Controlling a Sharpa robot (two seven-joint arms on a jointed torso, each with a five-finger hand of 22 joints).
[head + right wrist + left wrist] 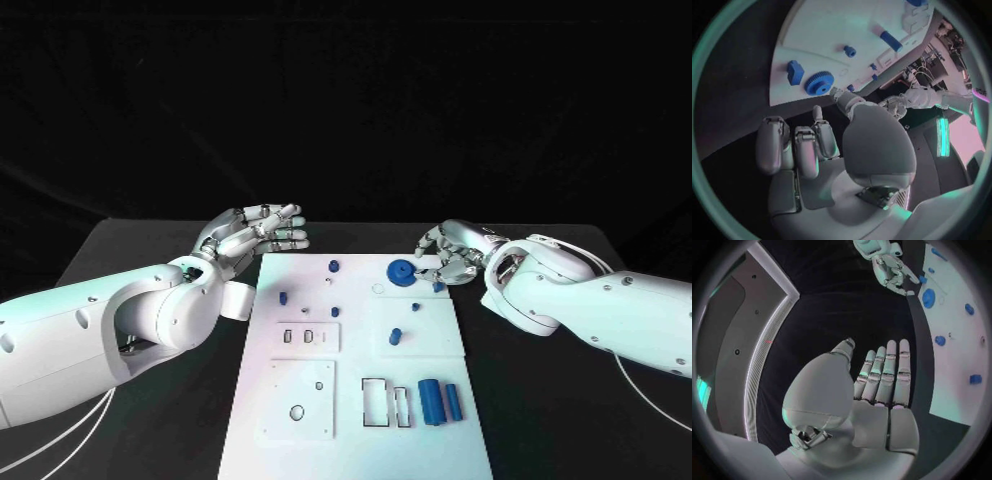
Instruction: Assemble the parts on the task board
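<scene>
The white task board (361, 440) lies lengthwise down the middle of the black table. A blue gear (401, 271) stands near its far right corner, also seen as the gear (819, 82) in the right wrist view. My right hand (450, 255) hovers just right of the gear with its fingers curled in and nothing visible in them; a small blue block (438, 287) sits just below it. My left hand (260, 232) is at the board's far left corner, fingers (886, 370) stretched out and empty. A blue cylinder (430, 398) and a blue bar (453, 402) lie near the front right.
Small blue pegs (333, 266) (283, 297) (394, 334) stand on the board's far half. Black-outlined slots (387, 400) and white inset plates (306, 336) (300, 398) occupy the near half. Bare black table (144, 250) runs along both sides of the board.
</scene>
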